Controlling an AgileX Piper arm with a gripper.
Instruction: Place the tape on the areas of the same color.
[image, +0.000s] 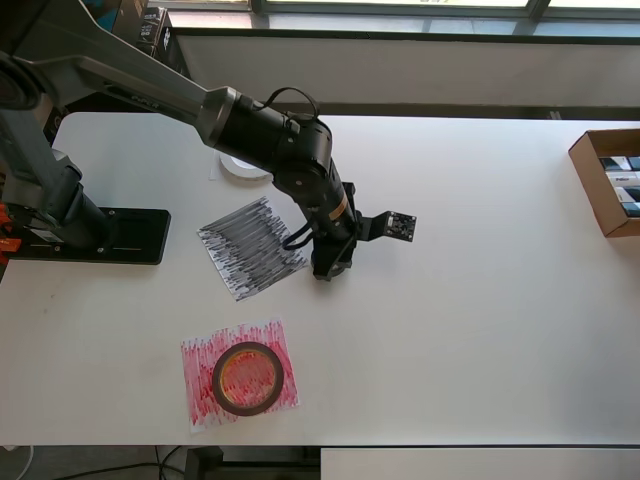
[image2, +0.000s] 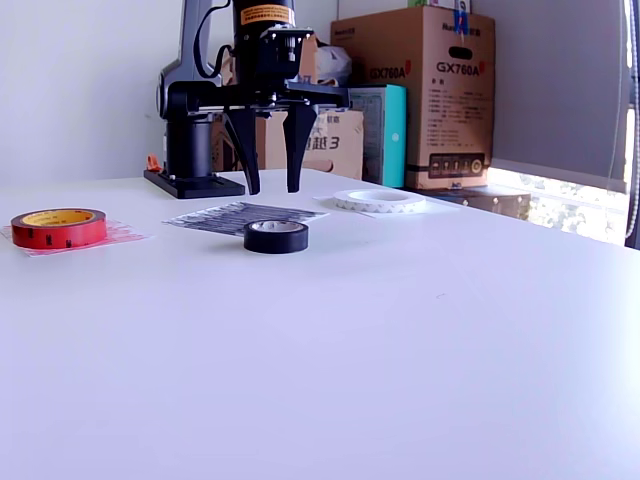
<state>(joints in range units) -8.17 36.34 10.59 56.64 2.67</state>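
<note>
My gripper (image2: 272, 189) hangs open, fingers pointing down, just above a black tape roll (image2: 276, 236) that lies flat on the table. The roll rests at the near edge of the black-scribbled sheet (image2: 240, 215) in the exterior view. In the overhead view the gripper (image: 328, 268) sits off the right edge of that sheet (image: 250, 247) and hides the black roll. A red tape roll (image: 247, 378) (image2: 58, 227) lies on the red-scribbled sheet (image: 200, 370). A white tape roll (image2: 380, 200) (image: 240, 170) lies on a faint white sheet (image2: 440, 206), partly under the arm in the overhead view.
The arm's black base (image: 110, 237) is bolted at the overhead view's left. An open cardboard box (image: 605, 185) sits at the table's right edge there. Cardboard cartons (image2: 420, 90) stand behind the table in the exterior view.
</note>
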